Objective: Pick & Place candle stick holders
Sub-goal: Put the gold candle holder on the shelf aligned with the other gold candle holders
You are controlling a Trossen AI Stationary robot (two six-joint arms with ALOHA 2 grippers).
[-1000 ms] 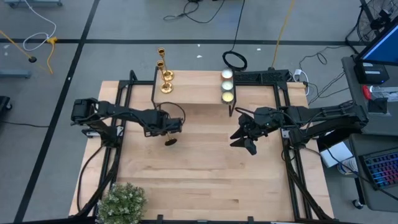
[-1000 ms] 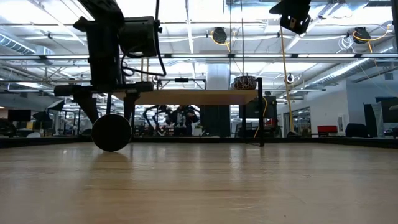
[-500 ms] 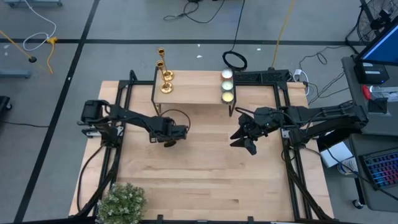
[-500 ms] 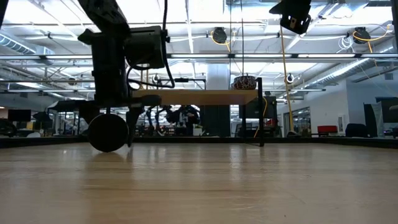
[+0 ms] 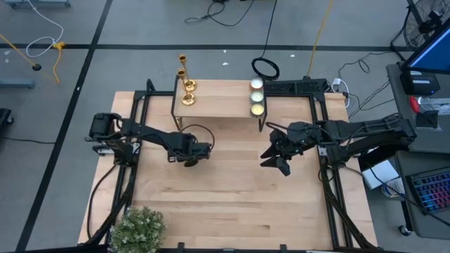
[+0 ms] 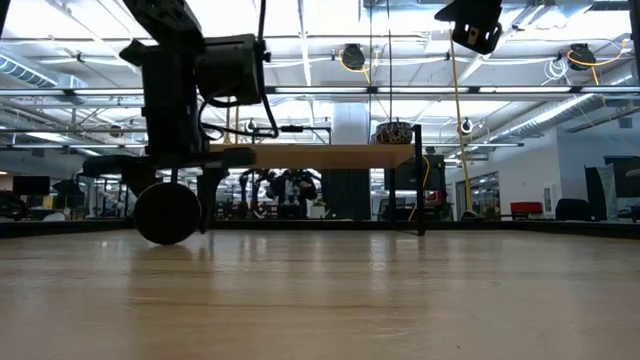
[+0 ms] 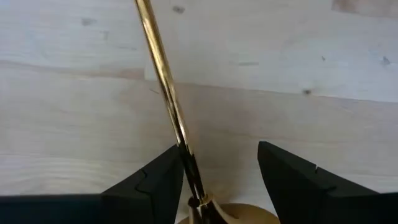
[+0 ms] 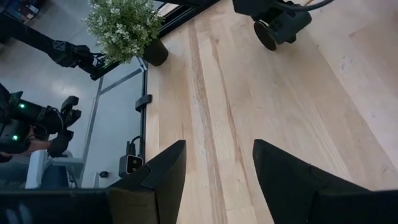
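A slim, shiny gold candle stick holder (image 7: 163,87) lies on its side on the pale wooden table (image 5: 232,204), its thin stem running out across the boards and its round flared base (image 6: 166,212) standing on edge like a dark disc when seen from table height. The left gripper (image 5: 191,154) is low over the middle-left of the table, its arm reaching in from the left edge, and its two dark fingers (image 7: 155,186) sit either side of the stem just above the base; one finger touches the stem, the other stands a little apart, so I cannot tell whether the jaws are truly clamped on it. Two more gold candle stick holders (image 5: 186,83) stand upright at the left end of a small wooden shelf (image 5: 218,105) at the back of the table, with glowing candles (image 5: 257,97) at its right end. The right gripper (image 5: 280,160) hovers above the middle-right of the table, jaws apart and holding nothing. A potted plant (image 5: 138,226) sits at the near-left corner.
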